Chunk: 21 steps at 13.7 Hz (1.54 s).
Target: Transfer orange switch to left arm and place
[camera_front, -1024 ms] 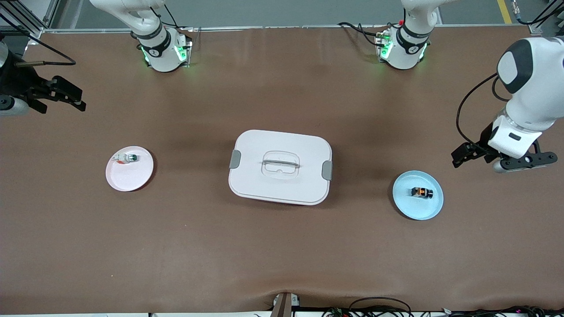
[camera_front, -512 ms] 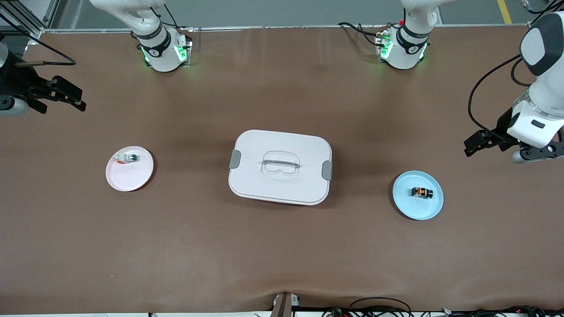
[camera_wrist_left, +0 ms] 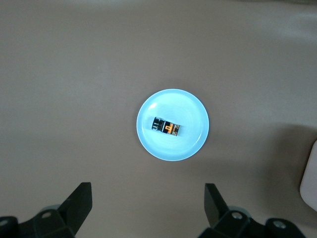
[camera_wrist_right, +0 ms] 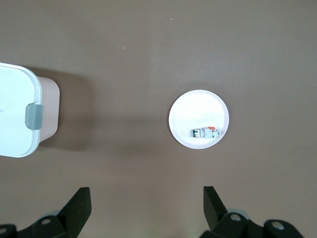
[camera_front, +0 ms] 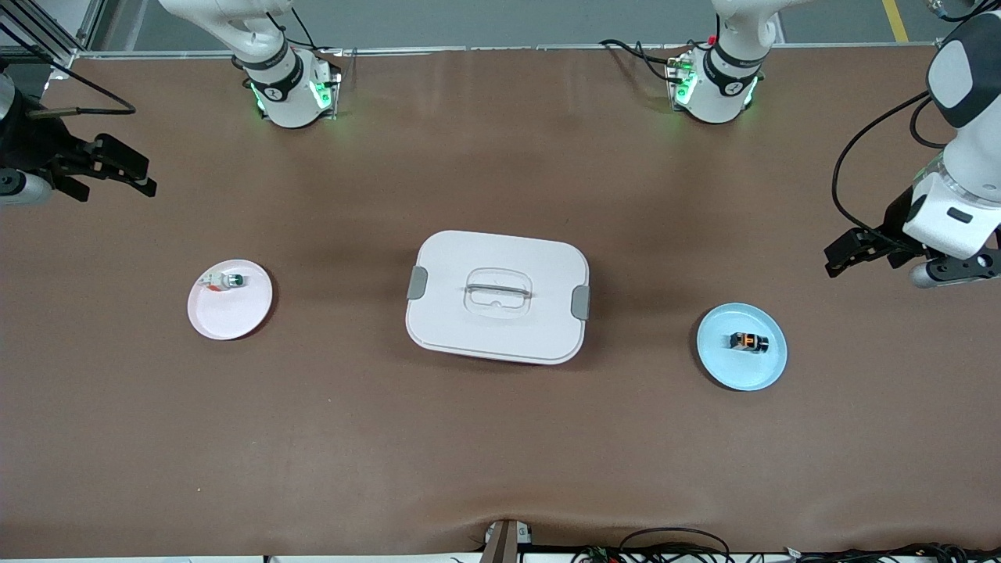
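Observation:
The orange switch (camera_front: pixel 748 342) (camera_wrist_left: pixel 167 127) lies on its side on a small blue plate (camera_front: pixel 739 369) (camera_wrist_left: pixel 173 148) toward the left arm's end of the table. My left gripper (camera_front: pixel 846 256) (camera_wrist_left: pixel 148 191) hangs open and empty, high over bare table just off that plate. The white box (camera_front: pixel 453 313) (camera_wrist_right: pixel 15 114) with grey latches stands closed at mid-table. My right gripper (camera_front: pixel 131 170) (camera_wrist_right: pixel 147 196) waits open and empty over the right arm's end of the table.
A pink plate (camera_front: pixel 231 317) (camera_wrist_right: pixel 198 109) holds a small switch with a green cap (camera_front: pixel 227 281) (camera_wrist_right: pixel 205 132), toward the right arm's end. One corner of the box (camera_wrist_left: pixel 310 173) shows in the left wrist view. Cables run along the table's front edge.
The left arm has risen and drawn back from the blue plate toward its end of the table. The right gripper has barely shifted. Both stay open.

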Each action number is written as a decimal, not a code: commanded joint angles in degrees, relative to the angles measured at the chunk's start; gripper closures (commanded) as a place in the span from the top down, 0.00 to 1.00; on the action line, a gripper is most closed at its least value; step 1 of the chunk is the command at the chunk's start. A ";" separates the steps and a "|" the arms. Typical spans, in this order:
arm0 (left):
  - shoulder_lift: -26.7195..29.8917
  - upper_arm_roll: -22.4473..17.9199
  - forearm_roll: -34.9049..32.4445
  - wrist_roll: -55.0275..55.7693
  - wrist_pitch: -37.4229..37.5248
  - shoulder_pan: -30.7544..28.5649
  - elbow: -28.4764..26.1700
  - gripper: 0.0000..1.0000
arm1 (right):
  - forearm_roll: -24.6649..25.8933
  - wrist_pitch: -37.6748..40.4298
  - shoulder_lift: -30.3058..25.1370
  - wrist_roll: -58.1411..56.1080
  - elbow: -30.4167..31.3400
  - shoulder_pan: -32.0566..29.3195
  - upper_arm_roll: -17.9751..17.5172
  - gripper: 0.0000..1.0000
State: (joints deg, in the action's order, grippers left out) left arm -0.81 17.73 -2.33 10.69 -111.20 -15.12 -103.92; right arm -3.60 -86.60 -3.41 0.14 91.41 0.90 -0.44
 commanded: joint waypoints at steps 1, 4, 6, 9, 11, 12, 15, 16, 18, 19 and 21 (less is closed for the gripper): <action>-0.25 -6.19 1.28 -1.37 1.07 6.47 0.65 1.00 | -1.06 0.12 -1.51 1.26 1.57 -1.43 -0.53 1.00; -0.25 -11.57 1.28 -1.28 1.07 11.85 0.65 1.00 | -1.06 0.47 -1.60 1.44 1.66 -1.43 -0.62 1.00; -0.25 -13.59 1.28 -1.11 1.07 14.14 0.56 1.00 | -0.97 0.38 -1.51 1.36 1.66 -1.34 -0.62 1.00; -0.34 -15.27 1.28 -1.19 1.07 15.82 0.56 1.00 | -0.97 0.38 -1.51 1.36 1.66 -1.34 -0.62 1.00; -0.25 -15.18 1.28 -1.37 1.07 15.29 0.56 1.00 | -0.97 0.30 -1.51 1.36 1.66 -1.34 -0.62 1.00; -0.16 -15.18 1.28 -1.37 1.07 15.20 0.56 1.00 | -0.97 0.30 -1.60 1.36 1.66 -1.34 -0.62 1.00; 0.54 -15.18 1.37 -1.28 1.16 15.12 0.74 1.00 | -0.79 0.30 -1.51 1.36 1.66 -1.34 -0.62 1.00; 0.80 -15.18 1.37 -1.37 1.85 15.12 1.08 1.00 | -0.79 0.30 -1.51 1.36 1.66 -1.34 -0.62 1.00; 0.98 -15.18 1.28 -1.46 5.71 14.50 4.06 1.00 | -0.71 0.21 -1.51 1.36 1.75 -1.34 -0.62 1.00; 0.98 -15.18 1.28 -1.46 7.82 14.41 5.82 1.00 | -0.71 0.21 -1.51 1.36 1.75 -1.34 -0.62 1.00; 1.07 -15.18 1.28 -1.55 11.95 14.41 8.20 1.00 | -0.71 0.30 -1.51 1.36 1.75 -1.43 -0.62 1.00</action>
State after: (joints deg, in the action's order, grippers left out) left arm -0.10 2.81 -2.32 10.68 -103.38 -0.55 -98.51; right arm -3.64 -86.08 -3.41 0.88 91.68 0.69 -0.32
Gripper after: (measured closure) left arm 0.000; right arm 0.000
